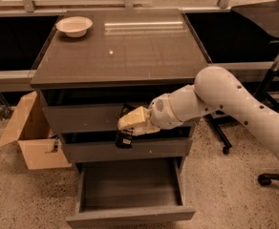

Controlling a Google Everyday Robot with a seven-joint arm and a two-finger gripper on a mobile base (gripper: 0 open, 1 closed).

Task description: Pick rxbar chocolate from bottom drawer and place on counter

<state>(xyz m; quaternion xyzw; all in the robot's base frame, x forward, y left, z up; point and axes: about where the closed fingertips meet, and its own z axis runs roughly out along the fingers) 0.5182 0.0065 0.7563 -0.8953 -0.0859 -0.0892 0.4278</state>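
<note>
My gripper (129,124) is in front of the cabinet, level with the gap between the top and middle drawers. It is shut on the rxbar chocolate (124,138), a small black wrapped bar that hangs down from the fingers in front of the middle drawer. The bottom drawer (130,214) is pulled open below, and its shallow interior shows nothing inside. The counter (125,51) is the glossy grey-brown top above the gripper.
A white bowl (74,26) sits at the counter's back left corner. An open cardboard box (28,138) stands on the floor left of the cabinet. A chair base with casters (268,175) is on the right. My white arm reaches in from the right.
</note>
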